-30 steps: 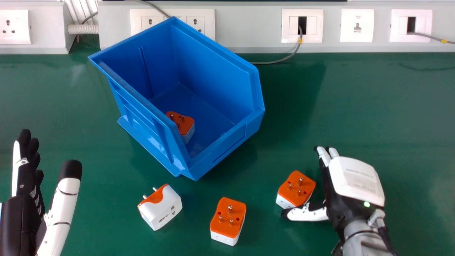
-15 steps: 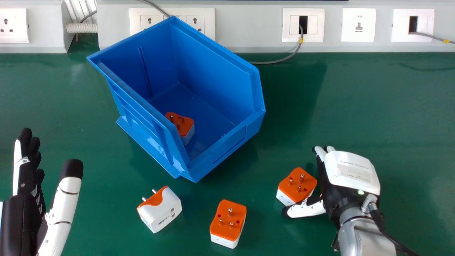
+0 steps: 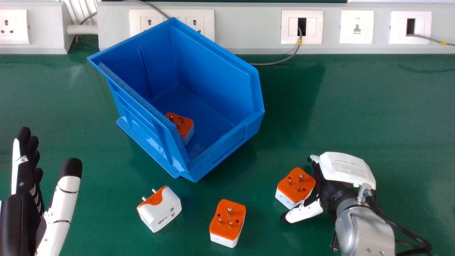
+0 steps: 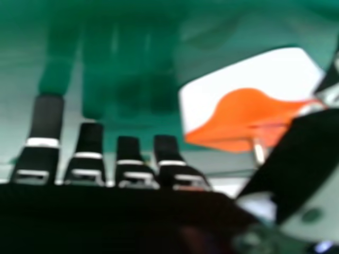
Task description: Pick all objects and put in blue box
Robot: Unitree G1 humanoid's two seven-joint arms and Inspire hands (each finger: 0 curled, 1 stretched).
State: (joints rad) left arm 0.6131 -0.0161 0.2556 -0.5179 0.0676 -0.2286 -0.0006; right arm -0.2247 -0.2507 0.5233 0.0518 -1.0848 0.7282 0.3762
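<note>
A: In the head view, where are the task's things?
B: One boxed adapter (image 3: 182, 124) is inside the blue box (image 3: 227, 145), beside its left wall, pins up. Three more are on the green desk (image 3: 355, 106).
A: How do those three lie?
B: The sideways adapter (image 3: 163, 209) rests with its white side up, pins pointing away from the robot. The middle adapter (image 3: 227, 220) has its orange face and pins up, and so has the right-hand adapter (image 3: 296, 186).
A: And the left robot hand (image 3: 21, 217)?
B: At the left edge, released, fingers straight, thumb apart from them, holding nothing.
A: The right robot hand (image 3: 332, 192)?
B: Low over the desk, just beside the right-hand adapter, its thumb along that adapter's near side.
A: What's behind the box?
B: Pale trunking (image 3: 249, 28) with sockets, and a grey cable (image 3: 295, 49) running down from one of them.
A: Now the right hand view?
B: The right robot hand (image 4: 128, 151) is released there too: its fingers are straight and spread, grasping nothing. The orange and white adapter sits between them and the thumb, which overlaps it in the picture; whether they touch, I can't tell.
</note>
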